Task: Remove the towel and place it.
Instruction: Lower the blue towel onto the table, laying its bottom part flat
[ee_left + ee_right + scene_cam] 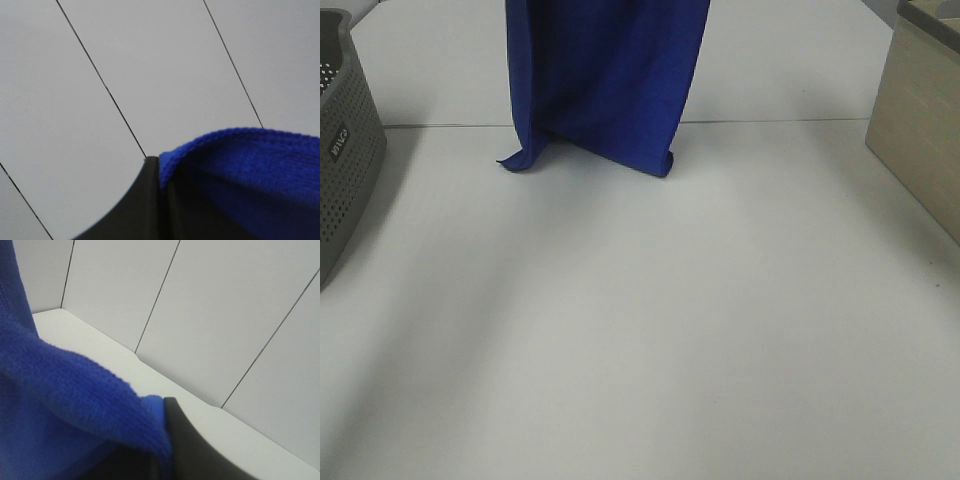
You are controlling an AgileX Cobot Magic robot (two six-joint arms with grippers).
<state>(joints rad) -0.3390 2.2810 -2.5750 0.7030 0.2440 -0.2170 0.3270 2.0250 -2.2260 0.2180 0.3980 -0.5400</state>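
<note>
The royal-blue towel [605,80] hangs down from above the exterior high view, its lower edge and corners resting on the white table [640,330] at the back. Both grippers are above that view's top edge. In the left wrist view a dark finger [145,205] presses against the towel's stitched edge [240,170]. In the right wrist view a dark finger [190,450] pinches blue towel cloth [75,405]. Both grippers hold the towel up by its top. The white tag does not show.
A grey perforated basket [345,170] stands at the left edge of the table. A beige box [920,130] stands at the right edge. A white panelled wall [150,60] with dark seams is behind the arms.
</note>
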